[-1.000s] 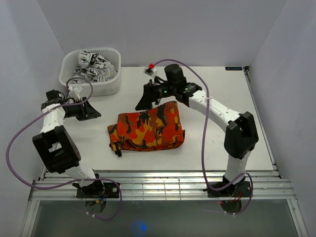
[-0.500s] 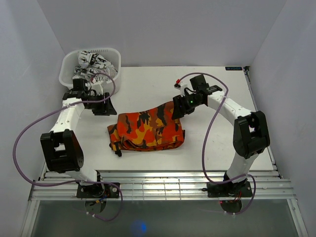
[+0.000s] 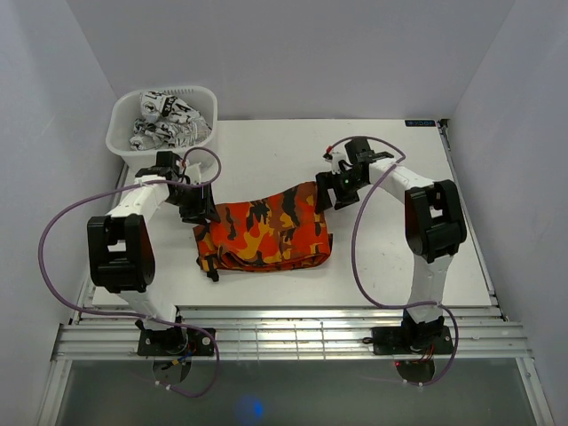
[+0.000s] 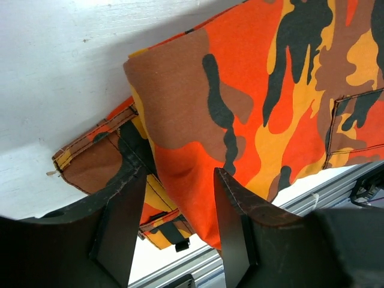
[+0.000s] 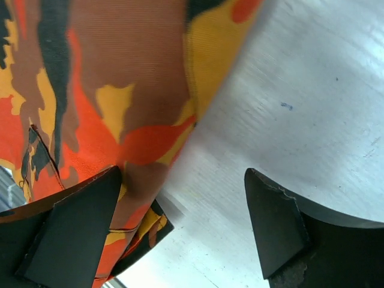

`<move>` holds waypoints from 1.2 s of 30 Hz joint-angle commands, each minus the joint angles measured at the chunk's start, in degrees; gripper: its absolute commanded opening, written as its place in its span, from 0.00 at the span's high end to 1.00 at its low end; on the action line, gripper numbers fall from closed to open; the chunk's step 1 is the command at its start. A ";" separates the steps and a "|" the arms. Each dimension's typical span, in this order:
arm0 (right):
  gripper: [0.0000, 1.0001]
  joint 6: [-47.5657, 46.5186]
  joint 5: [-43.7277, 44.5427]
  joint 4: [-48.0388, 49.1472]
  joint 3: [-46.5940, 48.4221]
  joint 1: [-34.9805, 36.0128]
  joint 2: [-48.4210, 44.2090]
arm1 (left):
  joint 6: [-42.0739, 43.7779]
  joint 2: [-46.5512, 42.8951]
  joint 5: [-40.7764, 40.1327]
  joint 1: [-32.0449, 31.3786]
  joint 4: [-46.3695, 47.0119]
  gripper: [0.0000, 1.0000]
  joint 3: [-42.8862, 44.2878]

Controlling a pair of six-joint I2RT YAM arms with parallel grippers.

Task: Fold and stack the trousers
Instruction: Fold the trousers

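The orange camo trousers lie folded between our two claws — just right of our left claw and just left of our right claw. We see our right claw spread wide and our left claw about half open, low over the cloth's edges — nothing is pinched.
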 commanded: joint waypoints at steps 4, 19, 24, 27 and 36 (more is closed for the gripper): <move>0.10 7.76 -13.54 3.98 -0.99 -2.87 3.24 | -1.81 1.13 2.26 0.19 2.20 0.44 0.55; 0.14 11.12 -18.74 8.47 -4.86 -3.05 3.69 | 0.73 -4.89 11.23 0.19 -2.19 1.00 3.63; 0.11 9.89 -16.46 8.12 -5.83 -3.23 1.67 | 6.17 -11.77 10.01 0.63 -7.29 1.00 1.61; 0.09 9.01 -14.87 7.51 -5.74 -3.23 1.14 | 7.93 -13.36 6.51 2.56 -8.61 1.00 -1.28; 0.13 5.84 -14.25 4.88 -4.52 -3.31 0.79 | 7.77 0.31 2.45 5.55 -0.53 0.98 -8.85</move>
